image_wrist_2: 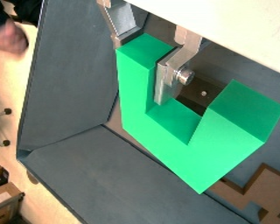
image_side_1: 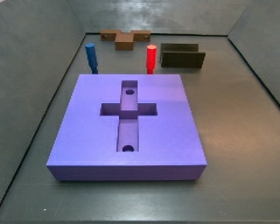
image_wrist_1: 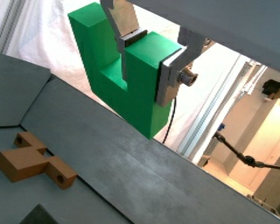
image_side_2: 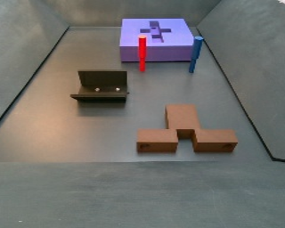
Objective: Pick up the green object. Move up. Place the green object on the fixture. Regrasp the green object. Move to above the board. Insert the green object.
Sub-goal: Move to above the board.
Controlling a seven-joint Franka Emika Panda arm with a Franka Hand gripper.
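Gripper (image_wrist_1: 153,54): showing only in wrist views, out of both side views; silver fingers (image_wrist_2: 166,79) clamping one prong of the green block, dark pad pressing the prong's face.
Green block (image_wrist_1: 122,74): hanging in the gripper off the floor, in both wrist views (image_wrist_2: 184,122); the two prongs and square notch are showing, the second prong is standing free of the fingers.
Board (image_side_1: 130,122): lying flat on the floor; cross recess (image_side_1: 129,109) open, nothing sitting in it, a round hole at either end of the long arm; all four top edges are showing clear in a side view. Also at 12 o'clock in a side view (image_side_2: 157,40).
Fixture (image_side_2: 101,86): standing on the floor, well apart from the board; nothing resting on it. At 1 o'clock behind the board in a side view (image_side_1: 184,58).
Red peg (image_side_1: 150,57): standing upright just beside the board's far edge.
Blue peg (image_side_1: 91,57): upright, near the board's far corner at 11 o'clock.
Brown block (image_side_2: 187,131): lying flat at 5 o'clock of the fixture, apart from it; also in a wrist view (image_wrist_1: 31,162).
Floor (image_side_2: 61,125): bare room running between fixture and brown block, only a narrow gap between brown block and wall.
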